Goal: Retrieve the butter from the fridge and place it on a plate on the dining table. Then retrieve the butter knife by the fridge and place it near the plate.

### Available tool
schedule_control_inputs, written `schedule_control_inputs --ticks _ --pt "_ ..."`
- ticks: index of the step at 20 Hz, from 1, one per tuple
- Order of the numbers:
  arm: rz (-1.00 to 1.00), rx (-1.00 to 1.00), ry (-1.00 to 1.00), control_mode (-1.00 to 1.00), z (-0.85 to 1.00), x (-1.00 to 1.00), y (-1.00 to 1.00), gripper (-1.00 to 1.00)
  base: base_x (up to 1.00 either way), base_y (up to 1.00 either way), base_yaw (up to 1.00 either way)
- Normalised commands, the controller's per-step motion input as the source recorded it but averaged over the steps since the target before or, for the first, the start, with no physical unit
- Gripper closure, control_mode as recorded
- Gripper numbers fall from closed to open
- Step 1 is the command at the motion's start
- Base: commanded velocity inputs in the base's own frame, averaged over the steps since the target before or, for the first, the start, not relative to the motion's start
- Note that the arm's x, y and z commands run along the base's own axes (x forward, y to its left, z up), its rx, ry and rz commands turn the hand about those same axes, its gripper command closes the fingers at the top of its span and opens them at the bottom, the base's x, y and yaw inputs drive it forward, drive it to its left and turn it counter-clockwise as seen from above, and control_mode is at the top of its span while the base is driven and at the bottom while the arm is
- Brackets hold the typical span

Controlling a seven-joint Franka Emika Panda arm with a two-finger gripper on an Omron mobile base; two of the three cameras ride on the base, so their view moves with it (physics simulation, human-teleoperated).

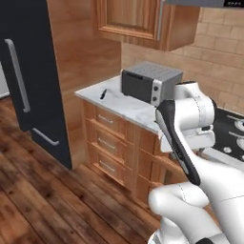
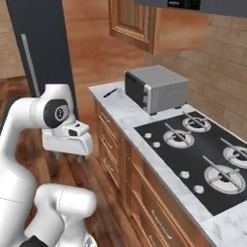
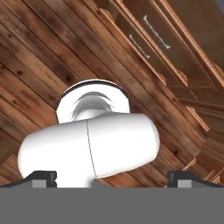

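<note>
Nearby, the butter knife [image 1: 103, 94] lies on the marble counter [image 1: 133, 109] beside the fridge [image 1: 33, 81], while the gripper [image 2: 69, 155] hangs empty, jaws spread wide.

A home kitchen: black fridge [image 1: 33, 86], marble counter [image 2: 120, 108] over wooden drawers [image 1: 107, 143], toaster oven [image 2: 155, 88], gas hob [image 2: 202, 154], wall cabinet [image 1: 138, 21].

The butter knife [image 1: 103, 94] lies on the counter [image 1: 125, 107] between the fridge [image 1: 33, 76] and the toaster oven [image 1: 150, 82].
</note>
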Motion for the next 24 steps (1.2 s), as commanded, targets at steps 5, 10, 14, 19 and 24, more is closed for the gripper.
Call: schedule_control_inputs --ticks 5,10,14,19,24 --pt "0.0 0.0 0.0 1.0 0.0 0.0 0.0 -1.0 0.99 0.45 -0.28" --pt "0.0 0.0 0.0 1.0 0.0 0.0 0.0 -1.0 1.0 0.32 -0.44" --pt "0.0 0.0 0.0 1.0 0.0 0.0 0.0 -1.0 0.98 0.53 -0.52" --pt "0.0 0.0 0.0 1.0 0.0 0.0 0.0 -1.0 0.5 0.92 -0.4" --pt "0.0 0.0 0.0 1.0 0.0 0.0 0.0 -1.0 0.5 0.83 -0.33"
